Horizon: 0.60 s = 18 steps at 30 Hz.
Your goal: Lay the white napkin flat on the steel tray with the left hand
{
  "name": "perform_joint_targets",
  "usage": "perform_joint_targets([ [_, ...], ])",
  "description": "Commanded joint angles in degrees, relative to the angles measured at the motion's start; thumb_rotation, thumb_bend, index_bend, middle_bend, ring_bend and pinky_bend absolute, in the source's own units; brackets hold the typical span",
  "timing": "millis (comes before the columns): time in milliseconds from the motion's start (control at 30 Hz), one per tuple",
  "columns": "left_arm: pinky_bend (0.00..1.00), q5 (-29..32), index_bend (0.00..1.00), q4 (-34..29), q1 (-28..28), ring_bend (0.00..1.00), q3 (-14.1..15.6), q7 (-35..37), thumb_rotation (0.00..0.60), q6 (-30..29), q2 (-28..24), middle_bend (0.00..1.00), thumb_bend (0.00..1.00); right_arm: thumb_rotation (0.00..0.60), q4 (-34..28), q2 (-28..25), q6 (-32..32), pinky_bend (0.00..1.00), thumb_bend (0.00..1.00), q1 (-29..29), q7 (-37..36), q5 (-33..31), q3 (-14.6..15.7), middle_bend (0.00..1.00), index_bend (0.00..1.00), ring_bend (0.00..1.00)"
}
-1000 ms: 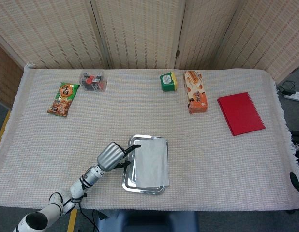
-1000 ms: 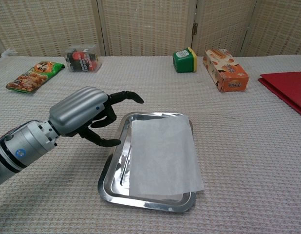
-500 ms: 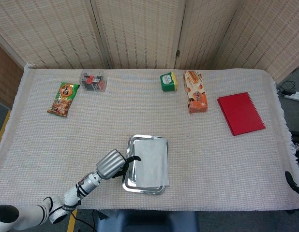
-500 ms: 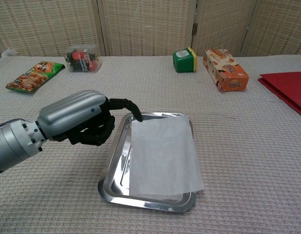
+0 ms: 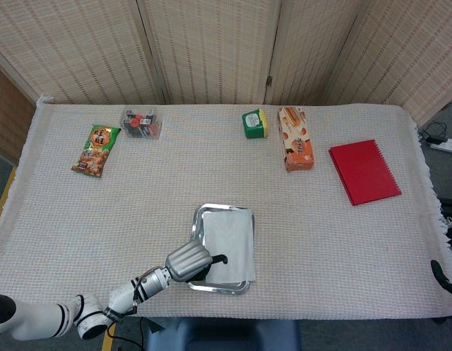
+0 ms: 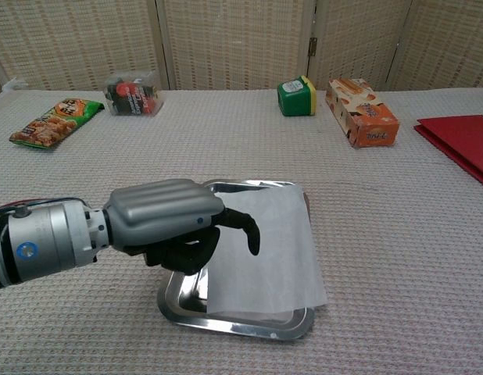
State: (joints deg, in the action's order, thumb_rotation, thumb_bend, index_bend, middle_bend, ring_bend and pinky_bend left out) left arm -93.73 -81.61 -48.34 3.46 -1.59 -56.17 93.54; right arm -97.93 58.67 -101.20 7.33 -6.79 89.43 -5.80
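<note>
The white napkin (image 5: 233, 238) (image 6: 277, 250) lies flat in the steel tray (image 5: 199, 213) (image 6: 226, 320); its near right corner hangs a little over the rim. My left hand (image 5: 188, 263) (image 6: 167, 219) hovers over the tray's near left part with its fingers curled downward and nothing in them. One fingertip (image 6: 253, 238) points down at the napkin's middle; contact is unclear. A dark curved part (image 5: 439, 274) at the right edge of the head view may be my right hand, but too little of it shows.
Along the far side stand a snack bag (image 5: 96, 150), a clear box (image 5: 141, 122), a green box (image 5: 253, 123) and an orange carton (image 5: 295, 148). A red notebook (image 5: 363, 171) lies at the right. Woven cloth covers the table.
My left hand moved right and nearer, from beside the tray's left rim to over its near left part, and its fingers curled in. The napkin stayed put.
</note>
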Motion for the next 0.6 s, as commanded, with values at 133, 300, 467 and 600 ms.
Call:
perform_joint_targets([
  [133, 1.00, 0.4, 0.35, 1.4, -0.7, 1.00, -1.3, -1.6, 0.521, 1.3, 2.5, 1.00, 1.00, 0.600, 0.0, 0.0, -0.4, 0.00, 0.34, 0.1, -0.2, -0.1, -0.2, 0.00, 0.00, 0.00],
  [300, 1.00, 0.1, 0.35, 2.4, -0.8, 1.00, -1.2, -3.0, 0.524, 2.0, 3.9, 1.00, 1.00, 0.600, -0.1, -0.1, -0.3, 0.00, 0.34, 0.1, -0.5, 0.1, -0.1, 0.00, 0.00, 0.00],
  [467, 1.00, 0.4, 0.36, 3.9, -0.8, 1.00, -1.1, -5.3, 0.522, 2.9, 5.5, 1.00, 1.00, 0.600, -0.1, -0.3, -0.8, 0.00, 0.34, 0.3, -0.8, 0.4, -0.1, 0.00, 0.00, 0.00],
  [600, 1.00, 0.1, 0.36, 5.0, -0.6, 1.00, -1.1, -8.0, 0.493, 2.8, 6.6, 1.00, 1.00, 0.600, -0.1, -0.5, -1.0, 0.00, 0.34, 0.4, -1.1, 0.4, -0.1, 0.00, 0.00, 0.00],
])
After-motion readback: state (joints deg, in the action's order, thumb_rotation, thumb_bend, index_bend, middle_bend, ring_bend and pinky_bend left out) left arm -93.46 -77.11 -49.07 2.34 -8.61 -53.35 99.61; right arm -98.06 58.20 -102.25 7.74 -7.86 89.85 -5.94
